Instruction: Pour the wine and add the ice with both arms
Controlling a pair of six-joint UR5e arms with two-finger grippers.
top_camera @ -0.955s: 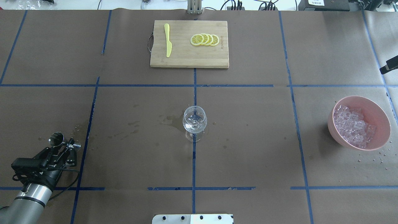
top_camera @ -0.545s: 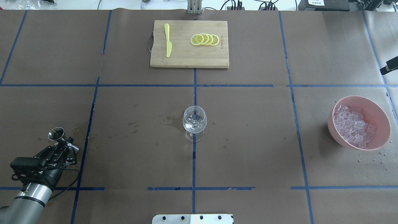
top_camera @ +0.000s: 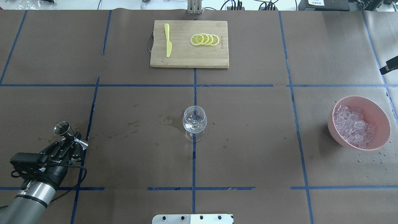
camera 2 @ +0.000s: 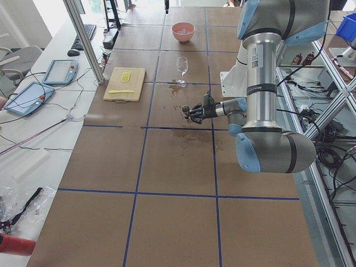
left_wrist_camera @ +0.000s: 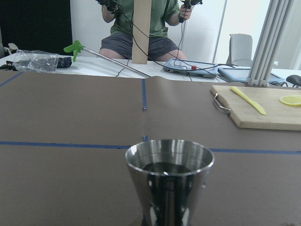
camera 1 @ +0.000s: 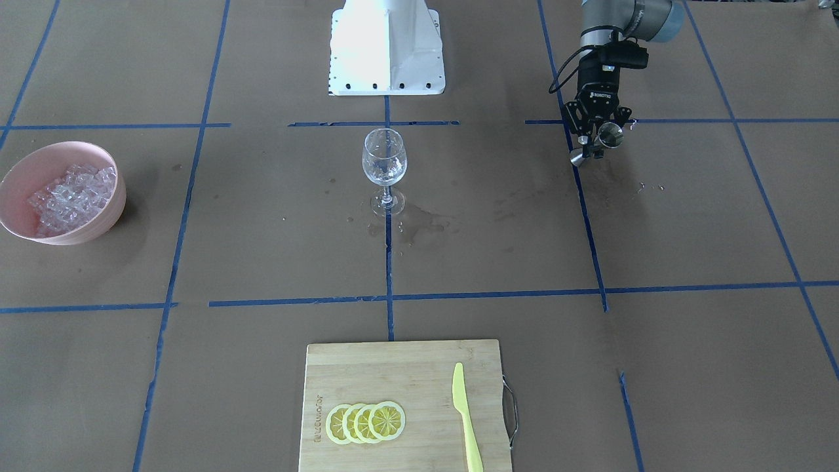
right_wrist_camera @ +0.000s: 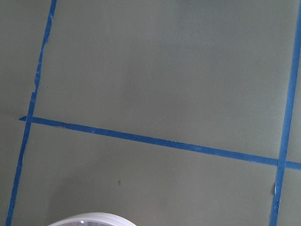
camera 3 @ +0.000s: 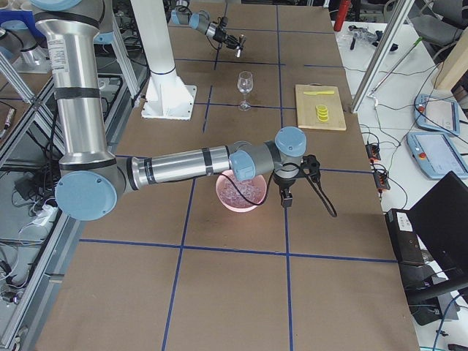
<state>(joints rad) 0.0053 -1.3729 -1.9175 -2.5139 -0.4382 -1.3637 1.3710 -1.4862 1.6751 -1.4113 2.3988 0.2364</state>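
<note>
Bamboo cutting board [top_camera: 186, 57] sits at the far middle of the desk [top_camera: 248, 155], metal handle on one short end. A yellow plastic knife [top_camera: 168, 40] lies flat on it near the handle, and four lemon slices [top_camera: 205, 39] overlap in a row toward the other end. Blue tape lines [top_camera: 193, 168] grid the brown paper, a few damp stains [top_camera: 170, 119] mid-desk, pink bowl [top_camera: 379, 115] way off to the right

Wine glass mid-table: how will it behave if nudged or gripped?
The wine glass looks tippy: wide bowl, thin stem, small foot. Probably fragile and slick, being clear glass. Wet patches by its foot may let it slide.
</note>
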